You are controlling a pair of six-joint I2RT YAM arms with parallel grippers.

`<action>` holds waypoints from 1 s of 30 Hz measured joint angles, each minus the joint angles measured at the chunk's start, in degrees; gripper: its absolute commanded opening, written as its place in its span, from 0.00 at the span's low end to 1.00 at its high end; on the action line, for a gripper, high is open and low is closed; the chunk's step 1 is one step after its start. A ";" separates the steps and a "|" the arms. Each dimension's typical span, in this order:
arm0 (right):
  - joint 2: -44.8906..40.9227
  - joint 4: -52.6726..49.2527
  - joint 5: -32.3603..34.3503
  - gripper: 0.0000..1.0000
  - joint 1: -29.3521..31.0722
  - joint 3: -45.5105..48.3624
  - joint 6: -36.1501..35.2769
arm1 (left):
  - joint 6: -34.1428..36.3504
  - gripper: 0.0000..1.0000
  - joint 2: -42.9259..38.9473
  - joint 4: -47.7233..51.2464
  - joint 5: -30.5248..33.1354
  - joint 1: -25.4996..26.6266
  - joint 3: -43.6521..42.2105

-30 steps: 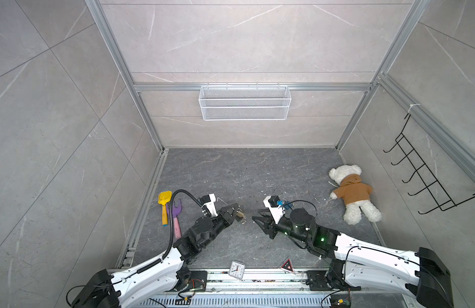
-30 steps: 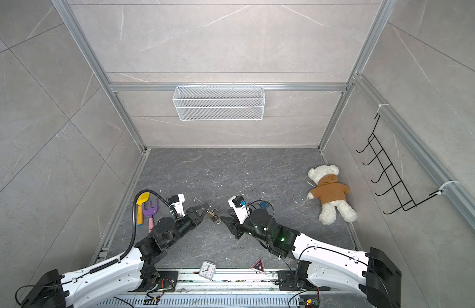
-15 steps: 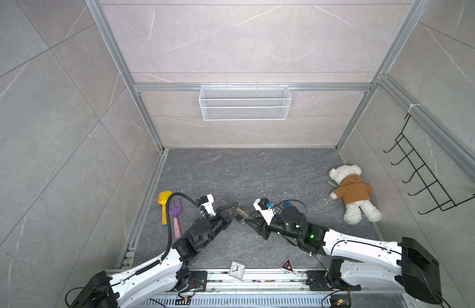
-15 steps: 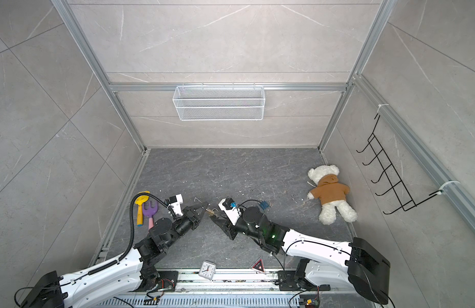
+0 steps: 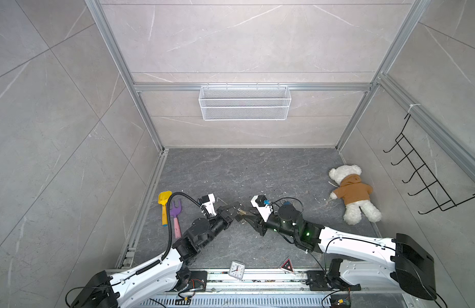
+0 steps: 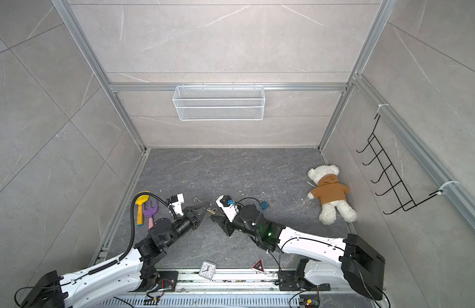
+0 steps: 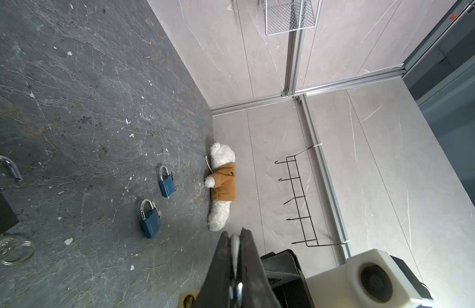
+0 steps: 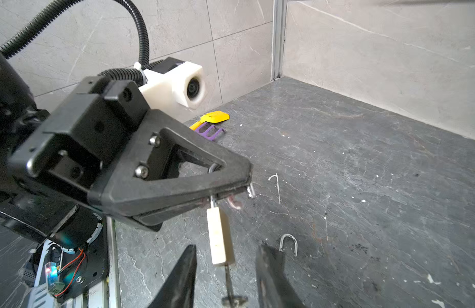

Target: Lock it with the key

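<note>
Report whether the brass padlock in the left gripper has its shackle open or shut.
Open: in the right wrist view one shackle leg enters the brass padlock; the other ends free beside the left gripper.

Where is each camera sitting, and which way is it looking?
Both top views: high overhead, facing down at the floor; both arms, left hand and right hand show.
Left wrist: on the left arm, looking past its shut fingertips at two blue padlocks and the teddy bear.
Right wrist: on the right arm, looking between its open fingertips at the left hand holding the brass padlock.
Shared: teddy bear, top and left wrist views.
</note>
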State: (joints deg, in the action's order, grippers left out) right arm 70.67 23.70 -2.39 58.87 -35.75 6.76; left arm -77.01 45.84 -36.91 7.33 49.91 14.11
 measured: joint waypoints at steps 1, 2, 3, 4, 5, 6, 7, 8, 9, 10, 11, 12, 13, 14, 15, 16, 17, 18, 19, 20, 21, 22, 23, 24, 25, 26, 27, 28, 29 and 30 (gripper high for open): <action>0.22 0.17 -0.02 0.32 0.00 0.00 -0.02 | 0.00 0.00 0.00 -0.09 -0.09 0.00 0.00; 0.48 0.26 -0.09 0.31 0.00 0.00 -0.09 | 0.00 0.00 0.00 -0.26 -0.20 0.00 0.00; 0.61 0.37 -0.22 0.30 0.00 0.00 -0.22 | 0.00 0.00 0.00 -0.46 -0.26 0.00 0.00; 0.74 0.55 -0.28 0.30 0.00 0.00 -0.20 | 0.00 0.00 0.00 -0.68 -0.37 0.00 0.00; 0.87 0.74 -0.42 0.29 0.00 0.00 -0.17 | 0.00 0.00 0.00 -0.87 -0.42 0.00 0.00; 0.98 0.85 -0.42 0.28 0.00 0.00 -0.17 | 0.00 0.00 0.00 -0.92 -0.44 0.00 0.00; 1.09 1.03 -0.46 0.27 0.00 0.00 -0.20 | 0.00 0.00 0.00 -0.92 -0.44 0.00 0.00; 1.16 1.22 -0.48 0.26 0.00 0.00 -0.20 | 0.02 0.00 0.00 -0.92 -0.46 0.00 0.00; 1.25 1.40 -0.50 0.25 0.00 0.00 -0.17 | 0.02 0.00 0.00 -0.92 -0.48 0.00 0.00; 1.33 1.51 -0.63 0.22 0.00 -0.04 -0.20 | 0.02 0.00 0.00 -0.94 -0.48 0.00 0.00; 1.38 1.53 -0.72 0.19 0.00 -0.09 -0.24 | 0.02 0.00 0.00 -0.92 -0.48 0.00 0.00; 1.46 1.57 -0.90 0.13 0.00 -0.15 -0.28 | 0.02 0.00 0.04 -0.94 -0.50 0.00 0.00; 1.55 1.75 -1.36 0.11 0.00 -0.17 -0.39 | 0.02 0.00 0.17 -1.09 -0.48 -0.02 0.00; 1.66 1.81 -1.64 0.10 0.07 -0.20 -0.37 | 0.04 0.00 0.26 -1.11 -0.50 -0.02 0.00; 1.73 1.81 -1.88 0.06 0.04 -0.20 -0.44 | 0.02 0.00 0.28 -1.11 -0.52 -0.02 0.00; 1.75 1.86 -1.95 0.02 0.04 -0.22 -0.42 | 0.04 0.00 0.35 -1.16 -0.59 -0.02 0.00; 1.79 1.86 -1.95 0.00 0.04 -0.24 -0.37 | 0.04 0.00 0.37 -1.20 -0.66 -0.02 0.00; 1.86 1.90 -1.95 0.00 0.04 -0.24 -0.37 | 0.11 0.00 0.37 -1.20 -0.70 -0.02 0.00; 1.90 1.92 -1.95 0.00 0.04 -0.24 -0.35 | 0.28 0.00 0.37 -1.20 -0.76 -0.02 0.00; 1.95 1.97 -1.92 0.00 0.04 -0.24 -0.35 | 0.42 0.00 0.39 -1.18 -0.79 -0.04 0.00; 1.99 2.05 -1.92 0.00 0.04 -0.24 -0.33 | 0.59 0.00 0.39 -1.18 -0.81 -0.04 0.00; 1.99 2.10 -1.92 0.00 0.04 -0.24 -0.17 | 0.76 0.00 0.39 -1.16 -0.85 -0.07 0.00; 1.99 2.08 -1.92 0.00 0.04 -0.24 -0.04 | 1.07 0.12 0.39 -1.14 -0.87 -0.07 0.02; 1.99 2.05 -1.88 0.00 0.04 -0.24 0.20 | 1.66 0.39 0.39 -0.92 -0.98 -0.07 0.09; 1.99 1.97 -1.66 0.00 0.07 -0.24 0.83 | 2.62 0.57 0.39 -0.46 -1.38 -0.07 0.35; 1.97 1.81 -1.40 0.00 0.04 -0.26 1.31 | 3.37 0.65 0.31 0.35 -1.70 -0.04 0.79; 1.97 1.38 -1.05 0.00 -0.20 -0.28 2.21 | 4.70 0.72 0.04 1.90 -2.01 -0.02 1.51; 1.95 0.22 -1.03 0.00 -0.66 -0.59 3.17 | 5.99 0.78 -0.35 3.63 -2.10 -0.02 2.25; 1.88 -1.36 -1.14 0.00 -1.40 -1.03 4.33 | 8.17 0.78 -1.36 6.62 -1.99 -0.02 3.28; 1.68 -3.26 -1.79 0.00 -2.38 -1.64 5.51 | 10.47 0.79 -2.62 9.40 -1.75 -0.02 4.17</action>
State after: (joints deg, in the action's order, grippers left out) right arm 72.36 20.45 -4.19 56.49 -37.39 12.27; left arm -66.54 43.22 -27.51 5.58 49.89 18.28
